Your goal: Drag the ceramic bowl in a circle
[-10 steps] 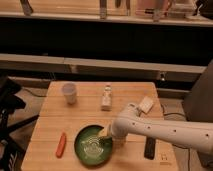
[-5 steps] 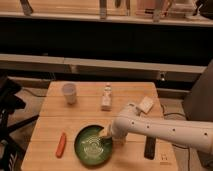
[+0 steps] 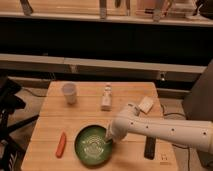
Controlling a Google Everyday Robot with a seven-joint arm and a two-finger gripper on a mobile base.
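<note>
The bowl (image 3: 93,146) sits on the bench (image 3: 85,117), near its front edge and a little left of the middle. It is dark green with pale rings inside. The gripper (image 3: 109,138) is down at the bowl's right rim, at or just over the edge. Whether it touches the rim cannot be made out, and I cannot tell how wide the jaws stand. The white arm (image 3: 165,131) reaches in from the right, low over the bench, and bends down to the bowl.

There is one bowl. Just left of it lies one orange carrot (image 3: 61,144), lengthwise front to back and apart from the rim. To the right, past the arm, lies one flat black item (image 3: 150,148) near the front right corner. Farther back stand one pale cup (image 3: 69,93), on the left, and one small white bottle (image 3: 106,97), near the middle. One flat white item (image 3: 145,104) lies toward the back right, just behind the arm.
</note>
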